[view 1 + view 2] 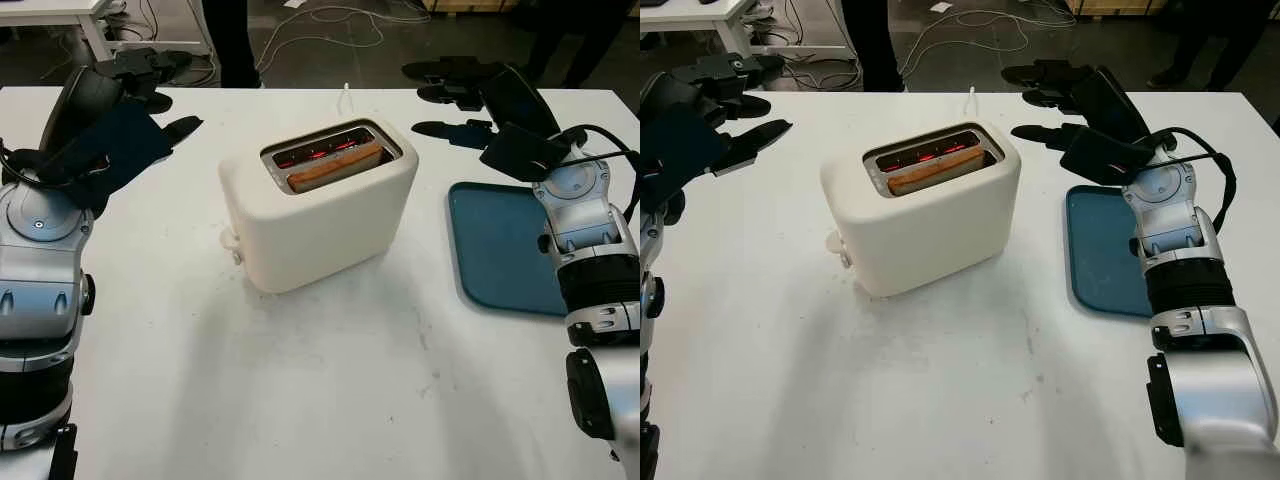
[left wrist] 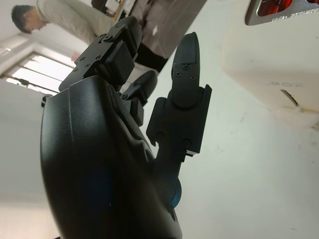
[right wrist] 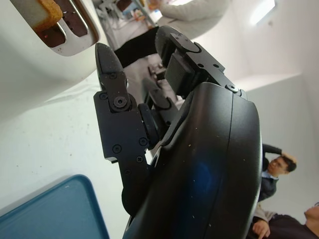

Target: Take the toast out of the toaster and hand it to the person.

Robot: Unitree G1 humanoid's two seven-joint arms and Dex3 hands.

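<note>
1. Nothing of the task looks done: the toast (image 1: 335, 166) sits in the front slot of the toaster (image 1: 318, 205), mid-tabletop (image 1: 300, 380).
2. The left hand (image 1: 150, 100) and right hand (image 1: 1070, 100) hover either side, fingers extended, holding nothing.
3. Left: grasp, lift, hand to the person (image 1: 872, 40) beyond the far edge.

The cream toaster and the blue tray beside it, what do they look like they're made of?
Cream toaster: probably matte plastic shell, smooth with rounded corners and no glare; its slot surround looks like brushed metal. Blue tray: likely plastic, flat uniform colour with a raised moulded rim.
</note>
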